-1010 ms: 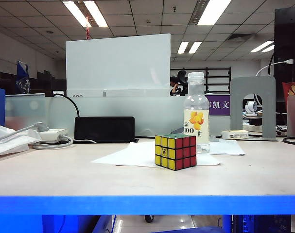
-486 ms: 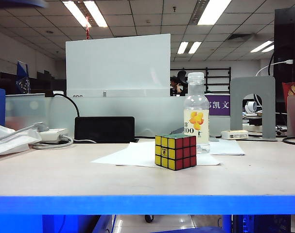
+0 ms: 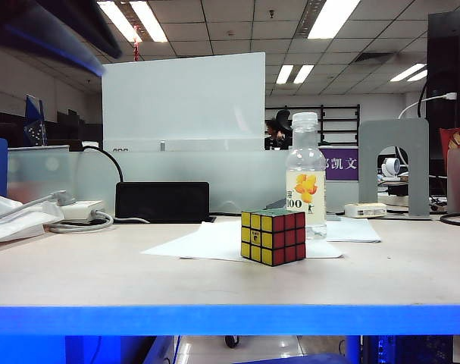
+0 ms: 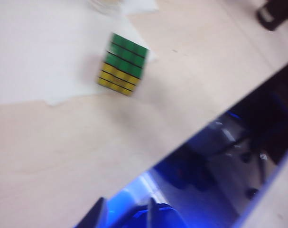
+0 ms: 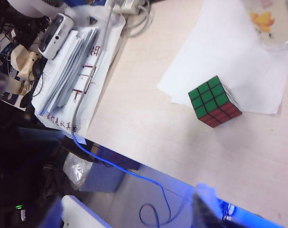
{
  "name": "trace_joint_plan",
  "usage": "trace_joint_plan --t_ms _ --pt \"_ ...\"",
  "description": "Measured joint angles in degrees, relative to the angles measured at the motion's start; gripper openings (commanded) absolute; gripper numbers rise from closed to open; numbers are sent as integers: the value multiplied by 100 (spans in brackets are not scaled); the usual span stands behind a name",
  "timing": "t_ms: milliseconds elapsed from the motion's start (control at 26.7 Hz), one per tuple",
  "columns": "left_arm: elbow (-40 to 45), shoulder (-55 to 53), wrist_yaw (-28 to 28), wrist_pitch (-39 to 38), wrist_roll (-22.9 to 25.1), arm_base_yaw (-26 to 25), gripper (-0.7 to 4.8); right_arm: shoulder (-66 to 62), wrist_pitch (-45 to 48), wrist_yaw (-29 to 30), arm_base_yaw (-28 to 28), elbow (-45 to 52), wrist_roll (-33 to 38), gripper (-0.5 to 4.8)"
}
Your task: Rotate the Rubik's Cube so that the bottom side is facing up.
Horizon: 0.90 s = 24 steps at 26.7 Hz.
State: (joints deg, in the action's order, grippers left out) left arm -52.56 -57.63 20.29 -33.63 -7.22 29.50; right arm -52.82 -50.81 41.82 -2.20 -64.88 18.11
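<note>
Two robot arms hang above a pale wooden table, and neither touches anything yet. The Rubik's Cube [image 3: 273, 237] sits about midway along the table, nearer the front edge than the back. It rests flat on the front edge of a white paper sheet [image 3: 207, 241], with its yellow face toward the left front corner and its red face toward the right front corner. The wrist views show its top face is green. A clear drink bottle [image 3: 306, 186] with an orange label stands upright just behind the cube, close but seemingly not touching.

The left end effector [image 4: 125, 216] shows as two blurred dark fingertips a narrow gap apart, holding nothing. It sits out past the table's front edge, well apart from the cube. In the exterior view, only a dark smear of the left arm [image 3: 55, 30] appears, high over the left end of the table.

The right end effector [image 5: 208, 209] appears only as a pale blurred finger beyond the front edge, but it stands more than half open. It too is far from the cube.

The cube stands free on all sides but the back (the bottle crowds that one). A grip across its two side faces therefore looks the likeliest way to turn its underside upward. That flip has not started.
</note>
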Motion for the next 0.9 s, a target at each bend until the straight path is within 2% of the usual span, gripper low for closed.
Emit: trace_joint_plan --t_ms 75,224,486,524,636,673,898 --pt "-140 28 -249 -52 129 -2 149 -173 -57 -50 0 2 -61 332" --pt "-249 28 -363 -96 374 -2 273 -560 2 -409 -105 13 -330 333" --pt "-249 11 -387 -201 378 -4 274 -1526 463 -946 -925 9 -763 339" --pt "-249 11 -402 -205 376 -4 274 -1692 566 -1084 -1121 0 -876 350" --pt "-249 7 -433 -299 374 2 274 -2149 603 -1532 -1569 -184 -1294 438" --pt "-249 -7 -446 -361 372 2 275 -2332 586 -1731 -1707 -319 -1475 446" --pt "-249 -52 -542 -826 334 -2 274 -3504 363 -2321 -2256 -1261 -1910 445"
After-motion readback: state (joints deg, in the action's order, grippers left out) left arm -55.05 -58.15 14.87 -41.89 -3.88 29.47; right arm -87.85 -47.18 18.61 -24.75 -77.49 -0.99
